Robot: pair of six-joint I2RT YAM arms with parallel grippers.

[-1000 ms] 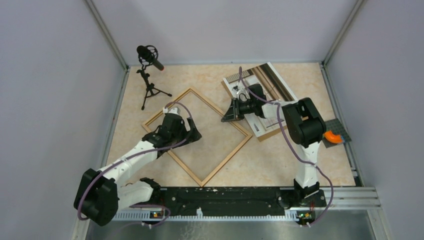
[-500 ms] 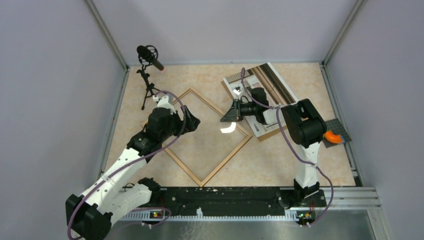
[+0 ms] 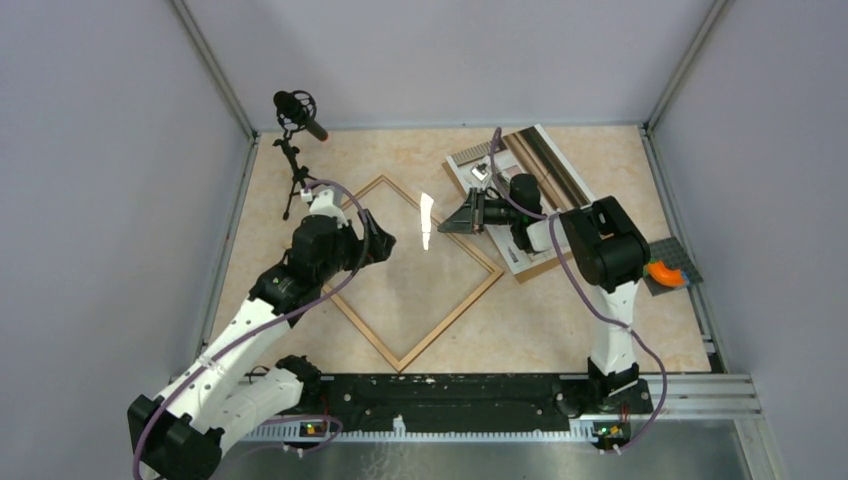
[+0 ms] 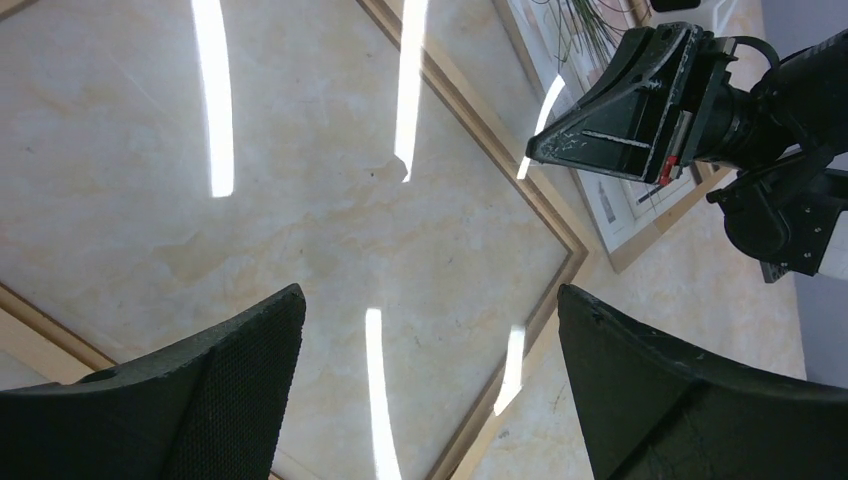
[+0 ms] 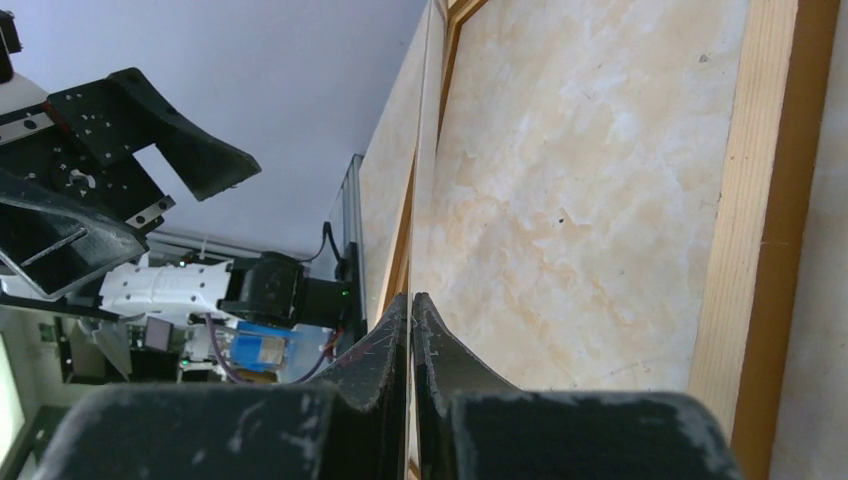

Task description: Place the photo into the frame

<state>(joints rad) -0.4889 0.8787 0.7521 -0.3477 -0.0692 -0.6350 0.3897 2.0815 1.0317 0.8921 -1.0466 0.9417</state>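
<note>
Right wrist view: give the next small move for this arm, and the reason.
Likely hold the clear pane steady and let the left gripper take it. The right gripper has its fingers shut on the pane's edge, the pane stands tilted over the frame's opening, and the photo lies outside, beside the frame.

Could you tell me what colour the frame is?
The frame is light natural wood, clearest in the right wrist view.
</note>
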